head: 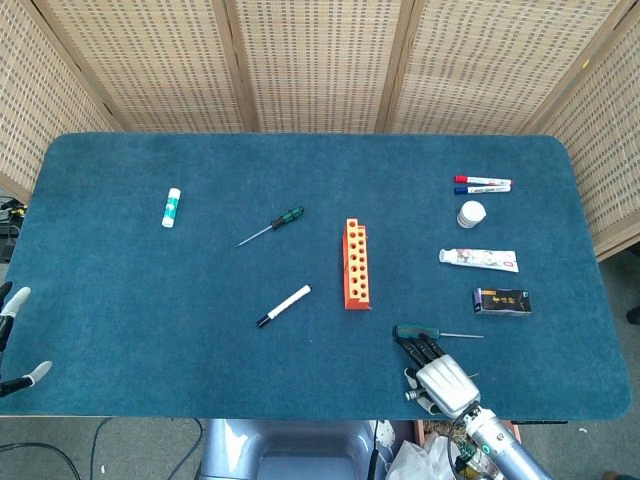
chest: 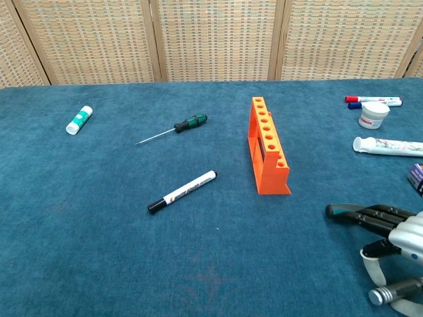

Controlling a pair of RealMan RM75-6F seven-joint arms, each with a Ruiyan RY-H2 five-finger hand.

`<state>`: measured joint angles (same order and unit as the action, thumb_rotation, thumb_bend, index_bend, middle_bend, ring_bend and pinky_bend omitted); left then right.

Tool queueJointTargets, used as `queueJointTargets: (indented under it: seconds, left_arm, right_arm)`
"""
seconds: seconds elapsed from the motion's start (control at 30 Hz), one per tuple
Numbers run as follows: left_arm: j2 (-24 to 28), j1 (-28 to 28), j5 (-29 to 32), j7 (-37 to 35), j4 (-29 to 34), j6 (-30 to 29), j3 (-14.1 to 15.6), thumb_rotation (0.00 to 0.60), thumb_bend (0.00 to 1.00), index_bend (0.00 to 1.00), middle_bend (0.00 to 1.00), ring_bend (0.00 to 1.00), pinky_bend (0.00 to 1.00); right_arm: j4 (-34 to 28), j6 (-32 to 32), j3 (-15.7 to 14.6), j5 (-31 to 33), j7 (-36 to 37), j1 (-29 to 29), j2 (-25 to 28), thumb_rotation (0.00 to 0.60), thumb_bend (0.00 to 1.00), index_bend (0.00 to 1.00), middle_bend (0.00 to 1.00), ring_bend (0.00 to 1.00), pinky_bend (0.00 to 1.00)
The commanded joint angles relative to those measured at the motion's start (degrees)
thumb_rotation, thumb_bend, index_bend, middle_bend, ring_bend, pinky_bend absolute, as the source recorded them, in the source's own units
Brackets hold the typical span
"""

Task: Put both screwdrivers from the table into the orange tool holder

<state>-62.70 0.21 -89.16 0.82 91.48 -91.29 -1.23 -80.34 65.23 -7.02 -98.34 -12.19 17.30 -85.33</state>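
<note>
Our right hand (head: 436, 368) sits at the table's near edge toward the right corner, fingers partly closed and laid over the teal handle of the near screwdriver (head: 440, 334); whether they pinch it, we cannot tell. Left hand (head: 14, 340) hangs off the near-left corner, open, holding nothing. Second screwdriver (head: 271, 227) lies mid-table, left of the upright orange tool holder (head: 356, 264), whose holes face up, ready.
</note>
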Motion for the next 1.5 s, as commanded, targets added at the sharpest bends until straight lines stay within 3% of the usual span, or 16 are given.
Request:
queueJointTargets:
  seconds: [0.03,0.23,0.47,0.63,1.07,1.3,1.5]
  left_arm:
    - [-0.02,0.00,0.06,-0.02,-0.01,0.03,-0.01,0.600,0.00,0.00,0.00,0.00,0.00]
    - [-0.05,-0.12,0.08,0.19,0.02,0.32,0.06,0.600,0.00,0.00,0.00,0.00,0.00]
    - [-0.20,-0.46,0.16,0.71,0.12,1.18,0.25,0.600,0.00,0.00,0.00,0.00,0.00]
    - [0.13,-0.43,0.19,0.04,0.27,1.13,0.26,0.600,0.00,0.00,0.00,0.00,0.00]
    - [0.87,-0.68,0.84,-1.27,0.47,1.72,0.04,0.600,0.00,0.00,0.00,0.00,0.00]
    - [1.33,-0.81,1.71,-2.24,0.66,2.07,-0.33,0.600,0.00,0.00,0.00,0.00,0.00]
    - [1.66,-1.07,2.27,-2.78,0.64,2.72,-0.47,0.600,0.00,0.00,0.00,0.00,0.00]
  right_arm:
    - [-0.01,1.62,-0.20,-1.20,1.22,0.01,0.00,0.600,0.43,0.60,0.00,0.00,0.00]
    - [-2.82,5.18,0.07,-2.98,7.00,0.48,1.97,0.600,0.44,0.60,0.00,0.00,0.00]
    - [-11.99,8.55,1.78,-2.74,18.63,2.10,9.26,0.600,0.44,0.60,0.00,0.00,0.00]
    - [-18.93,8.86,4.74,-0.19,23.46,3.82,15.06,0.600,0.44,0.60,0.01,0.00,0.00]
    - [-30.42,1.80,12.43,9.22,37.84,10.26,22.66,0.600,0.50,0.60,0.06,0.00,0.00]
    - [-34.63,-1.12,16.71,14.24,40.00,13.25,23.67,0.600,0.52,0.60,0.08,0.00,0.01]
    - [-37.06,-4.50,21.92,23.09,39.16,17.01,23.17,0.600,0.54,0.61,0.09,0.00,0.02]
